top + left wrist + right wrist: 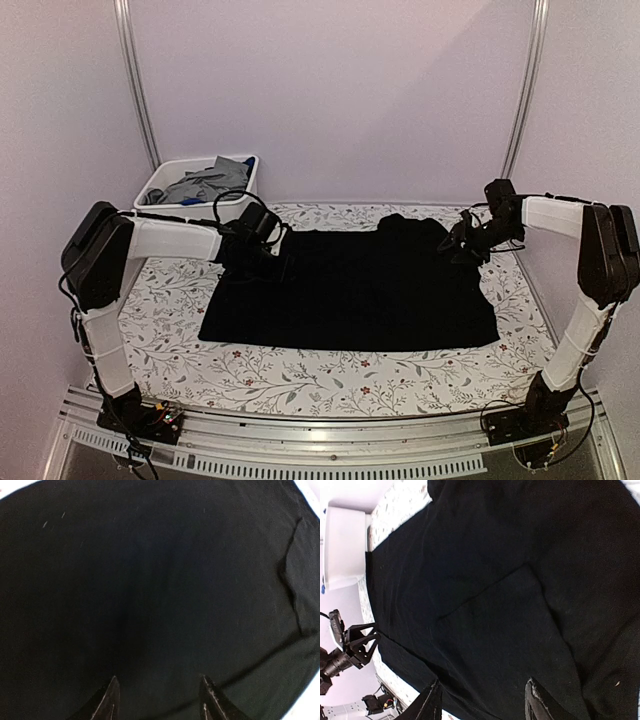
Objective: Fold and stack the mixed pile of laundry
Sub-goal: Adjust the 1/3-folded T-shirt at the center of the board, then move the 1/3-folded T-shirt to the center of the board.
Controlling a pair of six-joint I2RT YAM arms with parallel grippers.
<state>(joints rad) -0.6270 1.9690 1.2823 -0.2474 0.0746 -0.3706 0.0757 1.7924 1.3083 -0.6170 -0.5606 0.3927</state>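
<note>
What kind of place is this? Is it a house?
Probably a robot lab booth, not a house: bare walls with metal poles, a left arm and right arm bolted to a rail, and a black shirt on a flowered table.

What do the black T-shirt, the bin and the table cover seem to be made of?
T-shirt: soft matte cloth, maybe cotton; it lies limp with creases. Bin: white plastic, apparently; smooth stiff walls. Table cover: flower print, cloth or vinyl; cannot tell.

Plain pale lilac walls (330, 90) surround the floral-patterned table (300, 390); two thin metal poles (137, 80) rise at its back corners, in soft light.
</note>
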